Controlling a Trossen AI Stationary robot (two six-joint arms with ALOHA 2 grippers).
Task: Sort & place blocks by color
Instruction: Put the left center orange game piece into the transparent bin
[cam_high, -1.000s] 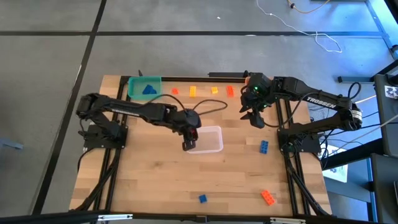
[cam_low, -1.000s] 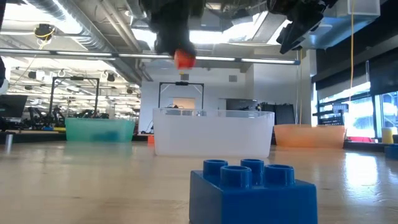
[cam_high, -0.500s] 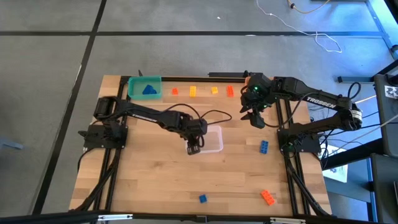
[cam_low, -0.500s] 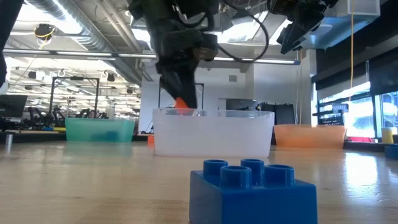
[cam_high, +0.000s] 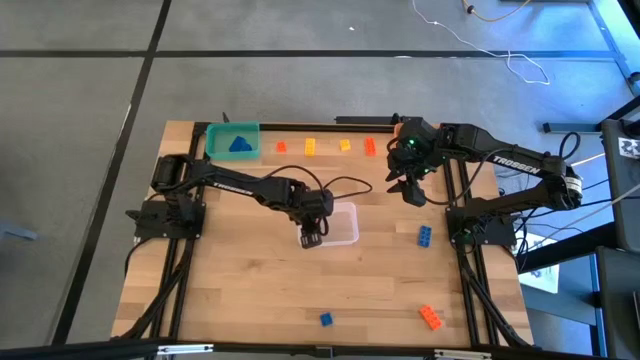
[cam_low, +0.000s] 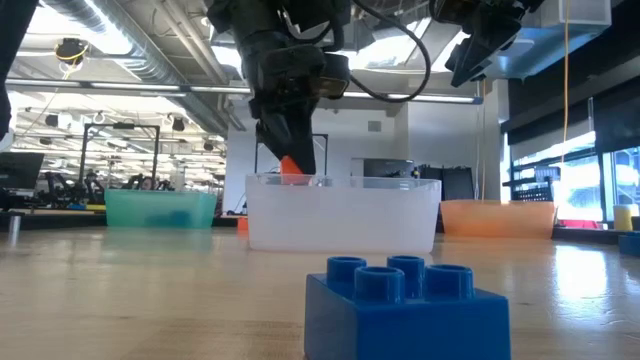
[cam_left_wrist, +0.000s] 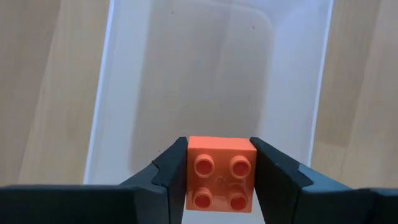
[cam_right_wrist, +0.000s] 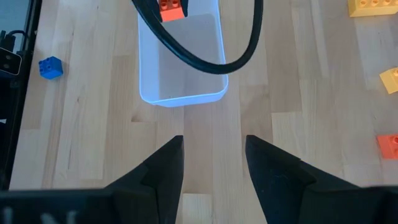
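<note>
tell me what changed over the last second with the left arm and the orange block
The left hand came down from high above the clear bin to its rim, still gripping the red-orange block. The right hand, teal bin and loose blocks stayed put.

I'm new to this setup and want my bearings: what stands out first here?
The left gripper holds a red-orange block just above the empty clear bin at mid-table. In the low view, a blue block fills the foreground. The right gripper hangs open and empty near the table's far right.
</note>
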